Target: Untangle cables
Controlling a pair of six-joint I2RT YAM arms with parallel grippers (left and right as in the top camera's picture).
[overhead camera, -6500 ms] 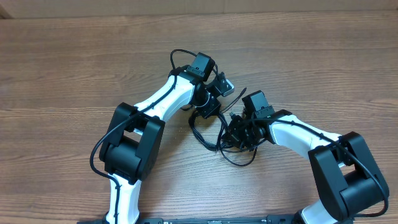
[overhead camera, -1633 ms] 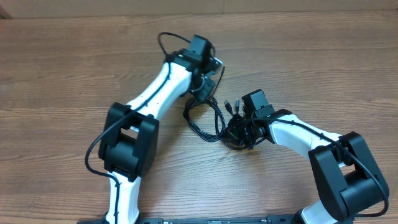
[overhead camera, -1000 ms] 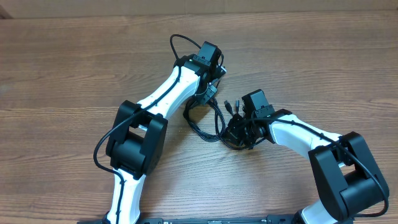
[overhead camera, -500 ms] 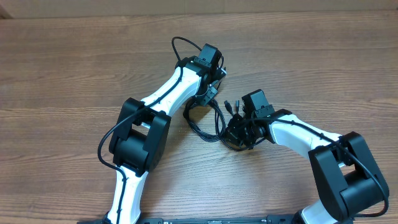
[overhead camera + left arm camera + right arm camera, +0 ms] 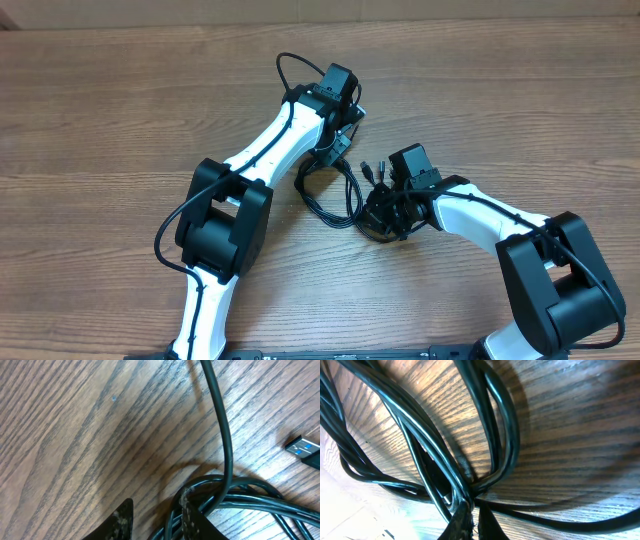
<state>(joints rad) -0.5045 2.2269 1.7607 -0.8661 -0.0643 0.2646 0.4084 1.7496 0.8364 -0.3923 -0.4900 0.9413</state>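
Observation:
Thin black cables point(image 5: 352, 196) lie in loose loops on the wooden table between the two arms, with small plug ends point(image 5: 372, 167) sticking up near the right arm. My left gripper point(image 5: 333, 152) is down at the loops' upper end. In the left wrist view its fingers point(image 5: 121, 521) stand apart, open, with cable strands point(image 5: 172, 519) lying against the right-hand finger and bare wood beside them. A blue-tipped USB plug point(image 5: 303, 450) lies to the right. My right gripper point(image 5: 474, 510) is shut on the cables point(image 5: 440, 455), pinching a strand where several cross.
Thick black wires point(image 5: 288, 68) run from the left arm's wrist. The wooden table point(image 5: 120, 120) stretches away on all sides. The arms' black bases point(image 5: 555, 275) stand at the near edge.
Since the earliest frame the loops have been drawn out to the left and lie flatter. Over the last second the left arm only shifted slightly; the right arm held still.

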